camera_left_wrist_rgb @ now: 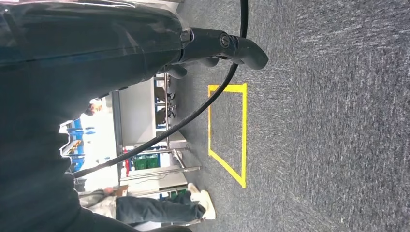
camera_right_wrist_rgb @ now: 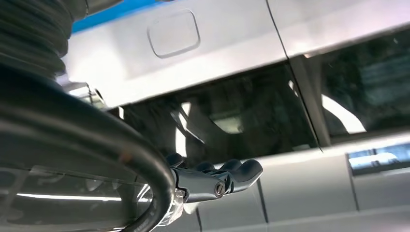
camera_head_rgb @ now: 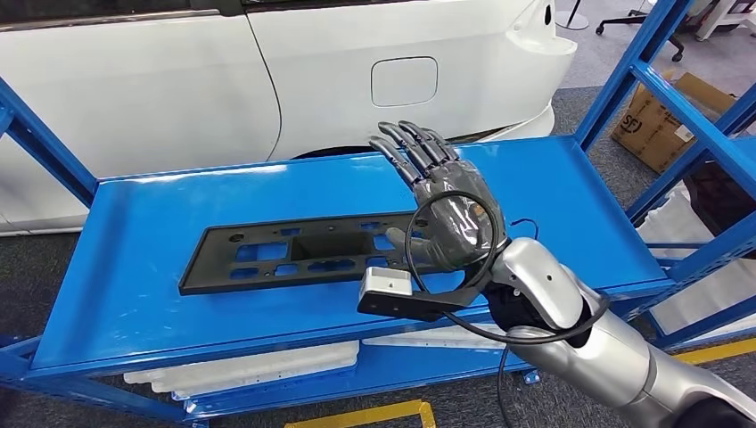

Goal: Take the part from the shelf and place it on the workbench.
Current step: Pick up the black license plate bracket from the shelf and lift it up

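Behind the shelf (camera_head_rgb: pixel 134 294) and part (camera_head_rgb: pixel 294 254) stands a white car (camera_head_rgb: pixel 267 80).

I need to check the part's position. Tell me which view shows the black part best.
The head view: the black part lies flat on the blue shelf, its near-right end behind the right hand. The left wrist view faces the floor, the right wrist view a white car.

Grey carpet floor (camera_head_rgb: pixel 597 116) with yellow tape (camera_left_wrist_rgb: pixel 227 135) — a white car (camera_head_rgb: pixel 267 71) parked behind, cardboard box (camera_head_rgb: pixel 660 120) nearby.
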